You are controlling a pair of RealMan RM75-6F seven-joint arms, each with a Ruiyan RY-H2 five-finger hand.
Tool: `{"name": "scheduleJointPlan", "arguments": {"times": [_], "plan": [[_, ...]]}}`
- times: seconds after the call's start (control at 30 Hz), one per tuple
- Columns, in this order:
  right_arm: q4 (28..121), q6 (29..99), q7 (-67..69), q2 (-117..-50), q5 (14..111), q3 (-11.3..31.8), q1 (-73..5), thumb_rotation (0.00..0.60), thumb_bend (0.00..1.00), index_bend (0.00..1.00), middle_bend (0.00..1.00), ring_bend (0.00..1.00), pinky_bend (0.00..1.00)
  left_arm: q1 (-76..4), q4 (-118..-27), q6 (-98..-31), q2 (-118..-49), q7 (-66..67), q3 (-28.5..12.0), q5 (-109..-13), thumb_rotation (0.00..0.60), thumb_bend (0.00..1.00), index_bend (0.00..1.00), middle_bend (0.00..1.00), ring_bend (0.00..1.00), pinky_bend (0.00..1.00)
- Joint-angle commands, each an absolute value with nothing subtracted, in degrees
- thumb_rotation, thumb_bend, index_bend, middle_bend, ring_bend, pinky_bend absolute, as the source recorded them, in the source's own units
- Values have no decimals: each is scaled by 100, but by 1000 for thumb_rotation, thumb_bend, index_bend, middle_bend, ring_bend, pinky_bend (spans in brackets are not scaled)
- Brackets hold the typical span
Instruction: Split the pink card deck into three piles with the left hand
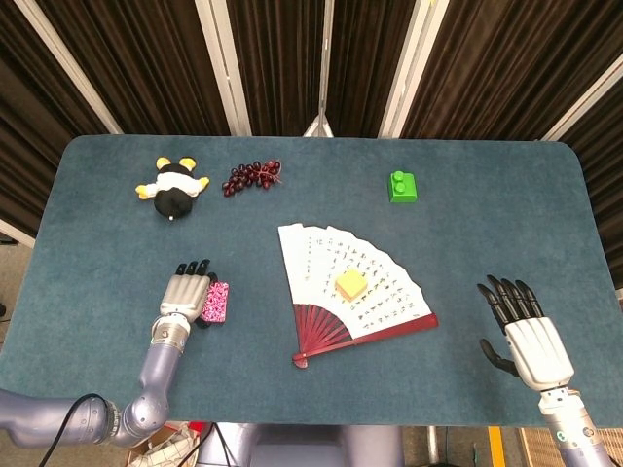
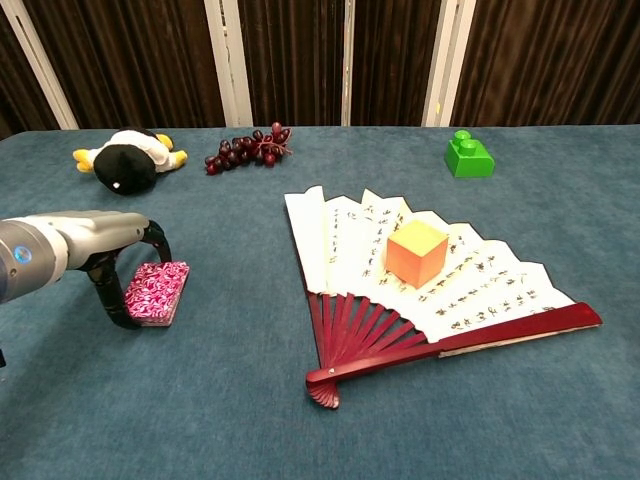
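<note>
Viewing dark pleated curtains [image 1: 146,58] behind a blue-green felt table [image 1: 97,233].

Locating the pink card deck [image 2: 157,292] near the table's left front, lying flat on the felt, well left of the fan [image 1: 375,268]. Appearing as one squared stack, undivided, with a pink and white swirl pattern on the top card and stacked edges showing along the near side in the chest view.

Finding the left hand [image 2: 112,256] arching over the deck's left edge, back of the hand upward. Noting the thumb [image 2: 112,305] reaching down to the felt just beside the deck's left side, and a dark fingertip [image 2: 160,243] curving down toward the far edge. In the head view, seeing the fingers overlapping the deck's left portion, with the right portion uncovered. Unable to tell from either view whether the fingers are actually pressing or gripping the cards.

Recording the right hand [image 1: 523,334] at the table's right front, palm down, fingers spread apart, holding nothing.

Listing also: fan lying opened, white leaf with red ribs, bearing a yellow cube [image 1: 350,284]; green block [image 1: 403,186] toward the far right; grapes [image 1: 253,177] and a plush toy [image 1: 173,191] lying toward the far left.
</note>
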State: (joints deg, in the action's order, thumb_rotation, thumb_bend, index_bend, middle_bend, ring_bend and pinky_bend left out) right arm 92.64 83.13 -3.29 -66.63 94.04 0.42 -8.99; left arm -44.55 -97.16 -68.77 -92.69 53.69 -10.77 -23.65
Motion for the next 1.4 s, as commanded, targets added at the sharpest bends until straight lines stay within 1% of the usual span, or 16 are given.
{"name": "scheduleJointPlan", "arguments": {"times": [0.03, 0.17, 0.27, 0.43, 0.67, 0.8, 0.83, 0.9, 1.03, 1.13, 1.23, 1.33, 1.4], "plan": [[9263, 8315, -326, -6662, 9402, 42, -897, 600, 369, 0, 0, 0, 36, -4447, -9719, -6907, -9260, 5278, -1055, -2462, 600, 364, 423, 0, 0, 20], [9260, 8320, -323, -6660, 9403, 42, -895, 600, 369, 0, 0, 0, 36, -4417, -9829, -6957, -9170, 5117, -1073, -2613, 600, 369, 431, 0, 0, 20], [9259, 8321, -324, -6659, 9403, 41, -893, 600, 369, 0, 0, 0, 36, -4364, -10087, -7032, -8974, 4938, -1099, -2824, 600, 369, 434, 0, 0, 21], [9266, 8324, -345, -6663, 9402, 42, -890, 600, 369, 0, 0, 0, 36, -4267, -10475, -7069, -8651, 4829, -947, -3065, 600, 369, 436, 0, 0, 20], [9269, 8327, -370, -6670, 9397, 45, -887, 600, 369, 0, 0, 0, 36, -4157, -10867, -7096, -8449, 4713, -691, -3346, 600, 369, 439, 0, 0, 20], [9263, 8331, -368, -6672, 9396, 48, -885, 600, 369, 0, 0, 0, 36, -4042, -11214, -7135, -8333, 4704, -340, -3722, 600, 369, 439, 0, 0, 20], [9264, 8333, -368, -6672, 9398, 48, -885, 600, 369, 0, 0, 0, 36, -3999, -11317, -7150, -8304, 4697, -219, -3862, 600, 369, 438, 0, 0, 20], [9262, 8340, -377, -6675, 9409, 46, -884, 600, 369, 0, 0, 0, 36, -3886, -11672, -7169, -8244, 4765, 174, -4254, 600, 369, 437, 0, 0, 20], [9259, 8342, -380, -6679, 9399, 51, -881, 600, 368, 0, 0, 0, 36, -3767, -11861, -7217, -8231, 4846, 531, -4584, 600, 369, 429, 0, 0, 20], [9265, 8337, -378, -6676, 9387, 52, -879, 600, 369, 0, 0, 0, 36, -3721, -11923, -7239, -8239, 4929, 680, -4641, 600, 368, 404, 0, 0, 18], [9276, 8335, -379, -6669, 9383, 56, -880, 600, 369, 0, 0, 0, 36, -3688, -11939, -7273, -8254, 4993, 756, -4653, 600, 335, 336, 0, 0, 6], [9281, 8336, -386, -6668, 9383, 57, -881, 600, 369, 0, 0, 0, 36, -3657, -11896, -7319, -8268, 5019, 776, -4660, 600, 252, 252, 0, 0, 1], [9278, 8339, -394, -6672, 9383, 59, -880, 600, 369, 0, 0, 0, 36, -3646, -11872, -7340, -8260, 5020, 757, -4627, 600, 172, 159, 0, 0, 0]]}}
